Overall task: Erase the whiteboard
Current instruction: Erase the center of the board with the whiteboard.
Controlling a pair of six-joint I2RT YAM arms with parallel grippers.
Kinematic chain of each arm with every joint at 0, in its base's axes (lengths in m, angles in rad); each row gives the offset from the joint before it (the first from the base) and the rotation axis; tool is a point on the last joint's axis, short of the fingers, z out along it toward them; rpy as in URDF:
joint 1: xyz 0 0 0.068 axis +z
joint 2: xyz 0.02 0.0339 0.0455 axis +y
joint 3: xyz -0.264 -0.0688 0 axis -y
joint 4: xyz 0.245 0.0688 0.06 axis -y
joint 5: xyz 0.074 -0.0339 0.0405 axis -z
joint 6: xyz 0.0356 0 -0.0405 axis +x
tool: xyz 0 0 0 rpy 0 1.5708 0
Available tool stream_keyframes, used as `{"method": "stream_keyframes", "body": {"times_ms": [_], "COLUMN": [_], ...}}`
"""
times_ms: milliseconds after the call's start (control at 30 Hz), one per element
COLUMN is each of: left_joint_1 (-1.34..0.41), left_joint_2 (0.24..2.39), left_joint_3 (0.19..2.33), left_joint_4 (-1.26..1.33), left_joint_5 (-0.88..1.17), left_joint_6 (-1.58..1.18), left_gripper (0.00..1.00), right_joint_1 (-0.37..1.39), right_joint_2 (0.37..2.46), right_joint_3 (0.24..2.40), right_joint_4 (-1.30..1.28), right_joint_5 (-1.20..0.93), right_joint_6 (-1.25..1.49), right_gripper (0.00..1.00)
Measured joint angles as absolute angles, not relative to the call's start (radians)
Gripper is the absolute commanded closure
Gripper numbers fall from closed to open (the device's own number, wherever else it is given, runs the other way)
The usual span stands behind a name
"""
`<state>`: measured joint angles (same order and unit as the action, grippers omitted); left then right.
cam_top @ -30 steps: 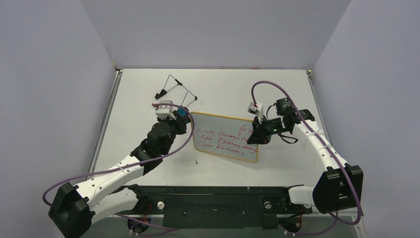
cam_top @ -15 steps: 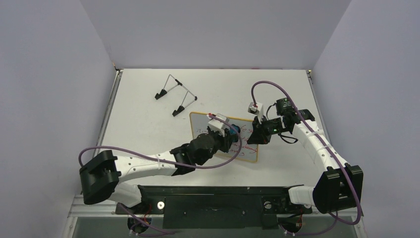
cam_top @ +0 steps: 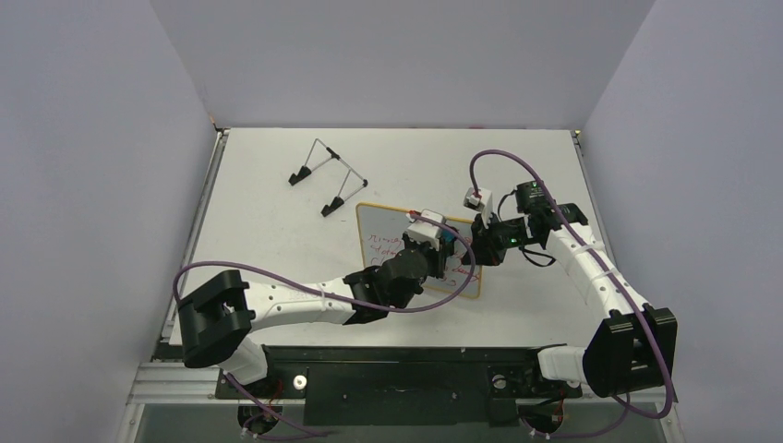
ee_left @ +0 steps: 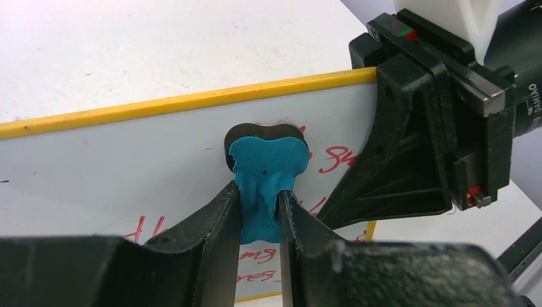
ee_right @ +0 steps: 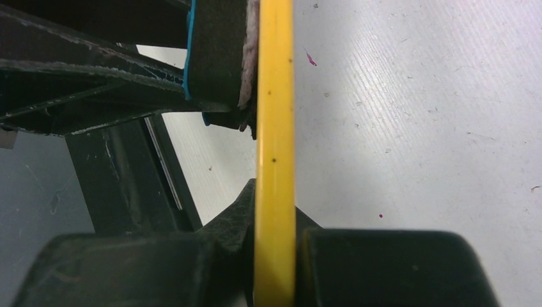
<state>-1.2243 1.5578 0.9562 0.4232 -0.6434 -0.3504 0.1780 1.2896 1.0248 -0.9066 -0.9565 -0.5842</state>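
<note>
A thin wire stand with black feet sits toward the table's far left corner. Near the table's middle, the left end effector, clamped on a small blue eraser block, presses it on the white, yellow-rimmed rectangular whiteboard with red handwriting. The right end effector pinches the board's right edge.

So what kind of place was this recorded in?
Probably a robotics lab cell: plain panels wall in a white table, and the left arm and right arm are bolted to a black rail at its near edge.
</note>
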Motion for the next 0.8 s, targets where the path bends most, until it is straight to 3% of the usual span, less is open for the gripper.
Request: {"method": "stream_keyframes", "body": {"times_ms": [800], "left_joint_1": [-1.222], "left_joint_2": [1.586], "left_joint_3": [1.038], "left_joint_4": [0.413], "left_joint_5": [-0.566], "left_joint_6": [-0.303], "left_gripper": [1.0], "right_joint_1": [0.176], "right_joint_2": [1.29], "right_joint_3": [1.025], "right_joint_4": [-0.902], "right_joint_5": [-0.953], "right_joint_6": [-0.58], "right_gripper": [1.0]}}
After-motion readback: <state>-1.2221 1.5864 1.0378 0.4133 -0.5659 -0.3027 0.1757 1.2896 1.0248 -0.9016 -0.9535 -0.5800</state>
